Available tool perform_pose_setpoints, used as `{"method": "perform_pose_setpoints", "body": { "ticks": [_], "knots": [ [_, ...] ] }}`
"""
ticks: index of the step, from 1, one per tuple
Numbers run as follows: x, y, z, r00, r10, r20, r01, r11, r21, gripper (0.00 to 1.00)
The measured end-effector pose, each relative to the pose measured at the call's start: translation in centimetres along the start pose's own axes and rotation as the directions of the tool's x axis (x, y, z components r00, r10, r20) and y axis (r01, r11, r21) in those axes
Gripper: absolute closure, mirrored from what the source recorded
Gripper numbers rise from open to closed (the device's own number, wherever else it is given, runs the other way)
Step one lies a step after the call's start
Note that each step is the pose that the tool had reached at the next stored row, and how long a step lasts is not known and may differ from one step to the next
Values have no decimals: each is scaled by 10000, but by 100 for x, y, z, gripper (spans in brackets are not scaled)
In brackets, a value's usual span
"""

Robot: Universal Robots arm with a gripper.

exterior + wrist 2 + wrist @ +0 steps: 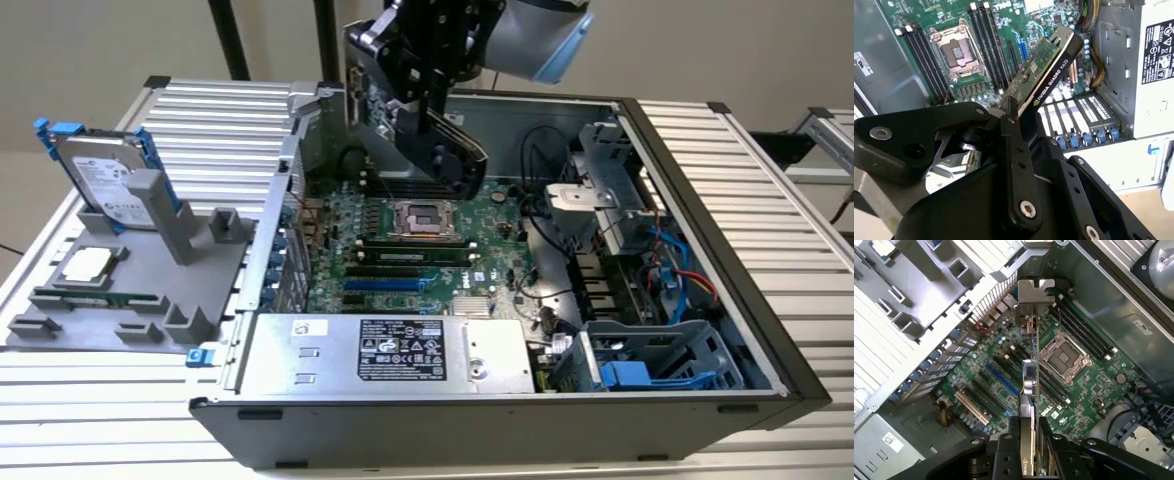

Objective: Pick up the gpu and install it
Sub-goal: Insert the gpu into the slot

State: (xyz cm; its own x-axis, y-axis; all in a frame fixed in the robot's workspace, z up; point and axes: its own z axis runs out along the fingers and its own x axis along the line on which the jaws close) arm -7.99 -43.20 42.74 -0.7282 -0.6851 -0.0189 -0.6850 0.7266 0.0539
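Note:
The gpu (451,150), a green card with a black shroud, hangs tilted above the motherboard (400,255) inside the open computer case (694,200). My gripper (430,105) is shut on its upper part. In the first wrist view the gpu (1030,385) is seen edge-on between my gripper's (1029,442) fingers, its silver bracket (1035,295) pointing toward the case's rear wall. It hovers over the area between the CPU socket (1064,357) and the blue slot (1001,380). In the second wrist view the gpu (1046,75) sticks out past one black finger (1010,135), clear of the board.
At the exterior view's left, a grey holder (127,300) carries an upright silver hard drive with blue rails (107,175), a CPU chip (87,263) and a RAM stick (74,297). The power supply (387,350), drive cage (641,360) and cables (554,240) crowd the case.

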Motion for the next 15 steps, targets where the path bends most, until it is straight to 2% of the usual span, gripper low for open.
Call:
{"method": "perform_pose_setpoints", "body": {
  "ticks": [15],
  "knots": [
    [-63, -59, -2, 9969, -790, -42, 790, 9969, -17, 100]
  ]
}}
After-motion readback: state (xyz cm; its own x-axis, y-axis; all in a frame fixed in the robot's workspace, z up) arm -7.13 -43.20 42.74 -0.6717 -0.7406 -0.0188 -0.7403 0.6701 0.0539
